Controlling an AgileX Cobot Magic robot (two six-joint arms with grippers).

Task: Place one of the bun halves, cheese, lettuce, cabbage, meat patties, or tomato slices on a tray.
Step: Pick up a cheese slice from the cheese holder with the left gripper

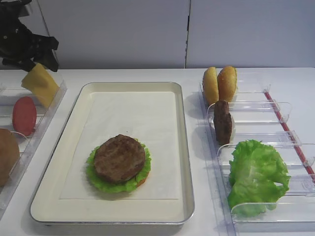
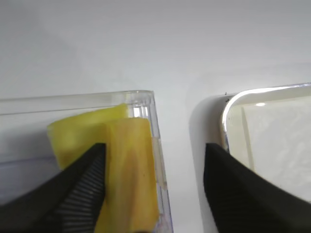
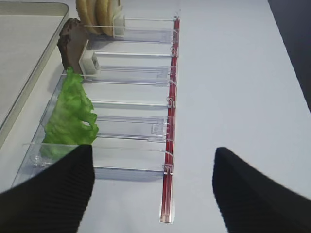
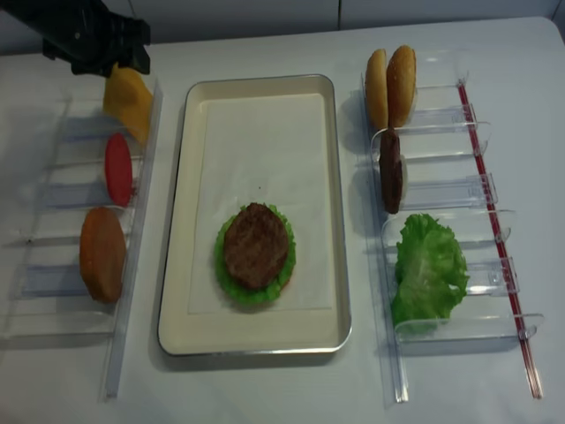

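**White tabletop, cheese pick at the left rack: grip not settled**

White tabletop, pale wall behind. Tray [image 1: 183, 147] sits mid-table with a started stack: bun base, lettuce [image 1: 101, 181], patty [image 1: 119, 158] on top. Cheese looks like the next layer.

Left hand [image 2: 154, 187] is at the far end of the left rack [image 4: 132, 238], right over the cheese [image 1: 40, 84]. In the wrist view one finger [image 2: 73, 194] overlaps the slice edge, the other stands well apart over the gap between rack and tray rim. Jaws look spread, not clamped, but from the top views I can't tell whether the slice is pinched or only leaning on the rack wall.

Right hand [image 3: 153, 187] hovers spread and empty beside the right rack [image 3: 167, 121], clear of the buns [image 1: 219, 84], spare patty [image 1: 222, 122] and spare lettuce [image 1: 256, 174].

Risks as I read it:
- Two yellow slices overlap in the wrist view, so closing here may grab both, or the paler one.
- Slice is thin and tilted, so a one-sided or edge-only pinch could let it fold or slip out on lift.
- Finger near the rack wall: closing or lifting could catch the clear plastic, drag the rack, and topple the tomato [image 1: 24, 115] and bun [image 4: 102, 253] further along it.
- Off-centre drop would leave the cheese hanging off the patty.
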